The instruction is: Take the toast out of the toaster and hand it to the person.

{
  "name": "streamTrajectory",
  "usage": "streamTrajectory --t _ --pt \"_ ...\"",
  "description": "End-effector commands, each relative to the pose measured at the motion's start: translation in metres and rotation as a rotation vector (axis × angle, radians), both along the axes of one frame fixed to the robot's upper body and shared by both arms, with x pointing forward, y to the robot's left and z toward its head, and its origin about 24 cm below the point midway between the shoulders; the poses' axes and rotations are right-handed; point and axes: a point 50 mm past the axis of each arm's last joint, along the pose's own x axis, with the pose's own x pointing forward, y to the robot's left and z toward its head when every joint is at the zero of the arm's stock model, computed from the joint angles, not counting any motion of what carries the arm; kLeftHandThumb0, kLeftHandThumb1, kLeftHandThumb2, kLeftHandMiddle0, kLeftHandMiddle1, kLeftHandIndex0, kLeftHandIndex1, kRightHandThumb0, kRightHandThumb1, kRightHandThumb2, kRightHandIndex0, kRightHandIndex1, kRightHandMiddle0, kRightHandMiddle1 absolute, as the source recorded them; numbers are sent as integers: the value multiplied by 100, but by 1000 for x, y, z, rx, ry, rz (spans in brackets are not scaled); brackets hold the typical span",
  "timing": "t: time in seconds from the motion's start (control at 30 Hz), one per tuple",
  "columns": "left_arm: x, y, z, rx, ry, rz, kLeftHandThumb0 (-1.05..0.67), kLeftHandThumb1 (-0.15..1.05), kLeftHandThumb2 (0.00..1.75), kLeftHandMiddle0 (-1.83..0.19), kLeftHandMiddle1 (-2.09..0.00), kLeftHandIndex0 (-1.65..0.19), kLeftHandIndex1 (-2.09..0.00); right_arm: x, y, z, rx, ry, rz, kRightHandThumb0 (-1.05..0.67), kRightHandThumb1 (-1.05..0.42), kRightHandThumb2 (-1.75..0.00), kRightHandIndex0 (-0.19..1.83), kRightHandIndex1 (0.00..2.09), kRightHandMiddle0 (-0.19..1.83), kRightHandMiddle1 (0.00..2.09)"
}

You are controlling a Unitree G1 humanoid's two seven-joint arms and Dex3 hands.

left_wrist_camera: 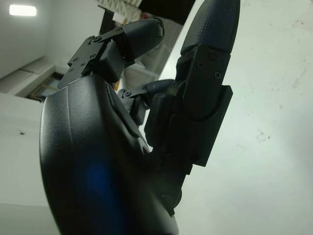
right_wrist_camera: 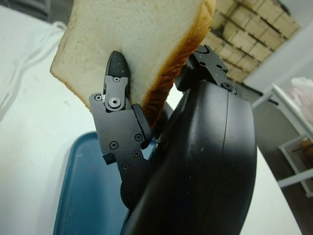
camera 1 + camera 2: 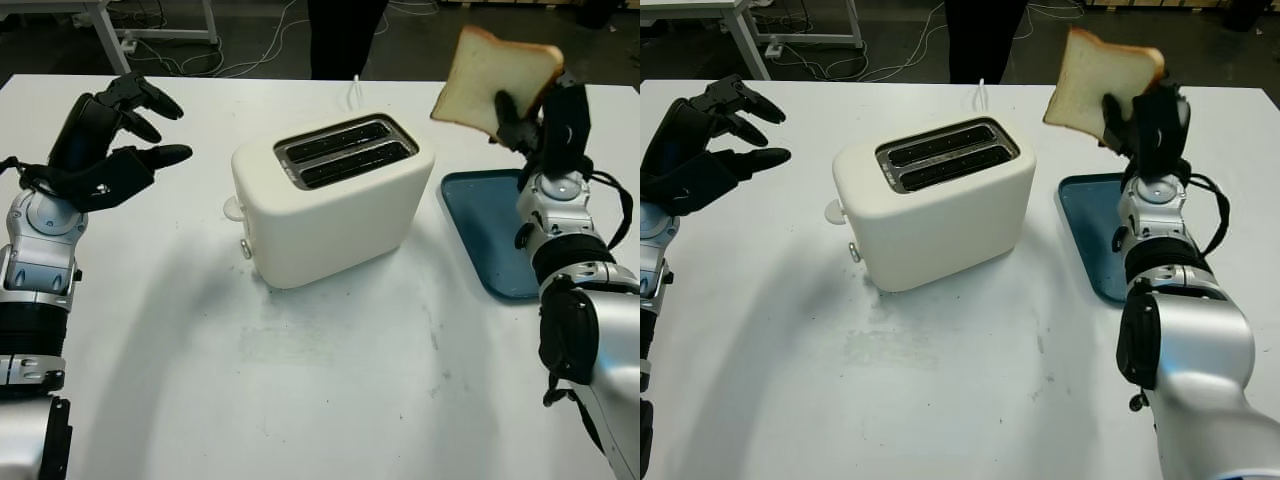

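The right hand (image 3: 535, 120) pinches the slice of toast (image 3: 490, 75) and holds it raised at upper right of the frame, above the blue tray (image 3: 485, 225). The white toaster (image 3: 330, 200) stands mid-worktop (image 3: 300, 400). The left hand (image 3: 105, 140), at upper left, is open.

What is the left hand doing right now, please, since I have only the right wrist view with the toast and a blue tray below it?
Observer: The left hand is open, raised above the table to the left of the toaster, holding nothing.
Operator: Thank you. Is any bread left in the toaster?
Observer: Both slots look empty; the toast in the right hand is the one slice in sight.
Operator: Is there anyone to hand it to?
Observer: A person in dark clothing stands at the far edge of the table, behind the toaster.
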Motion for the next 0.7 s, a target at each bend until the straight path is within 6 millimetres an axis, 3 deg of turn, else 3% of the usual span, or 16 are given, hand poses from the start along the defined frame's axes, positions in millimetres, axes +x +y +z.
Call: streamTrajectory --t 0.0,0.67 --pt "0 -3 -2 3 -9 -7 -88 92 3 -42 -139 -34 -127 4 8 3 -28 17 15 -23 -92 -37 85 175 51 175" --pt "0 -3 -2 4 1 -4 -90 92 5 -41 -138 -33 -127 6 27 -10 -75 87 78 -25 -92 -40 89 175 60 175"
